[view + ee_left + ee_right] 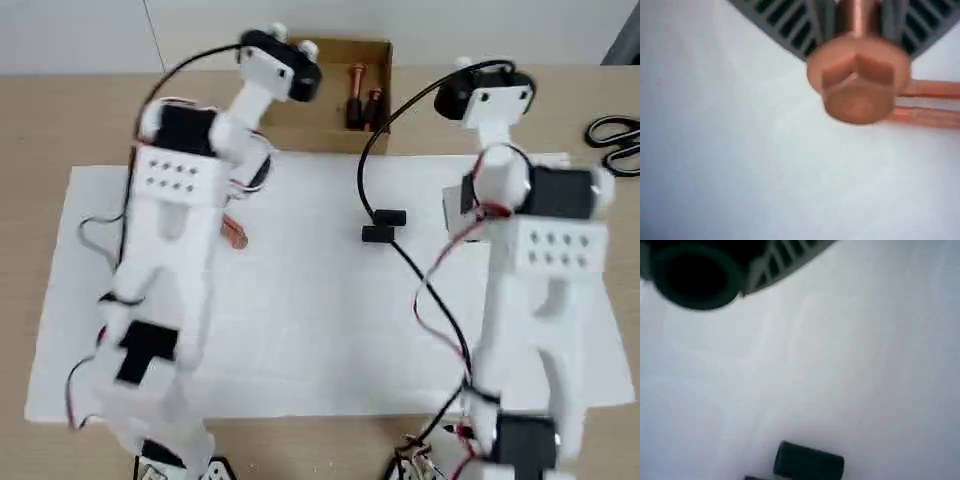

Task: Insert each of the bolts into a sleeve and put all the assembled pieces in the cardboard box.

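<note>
- Left fingers [790, 22] pinch a copper bolt [857, 82] by its shank, hex head outward; 2 more bolts [930, 89] lie just beside them.
- Right fingers [785, 260] grip a black sleeve [695, 277], bore open.
- Best practice: align shank with bore, push straight.

The bolt [858, 90] looks like smooth coppery metal. The sleeve [809, 461] is matt black plastic. The table [60, 110] looks like pale wood.

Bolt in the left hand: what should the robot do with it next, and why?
Probably bring the left hand toward the right hand, lining the bolt up with the sleeve held there. Both hands hold their parts, not yet joined.
</note>
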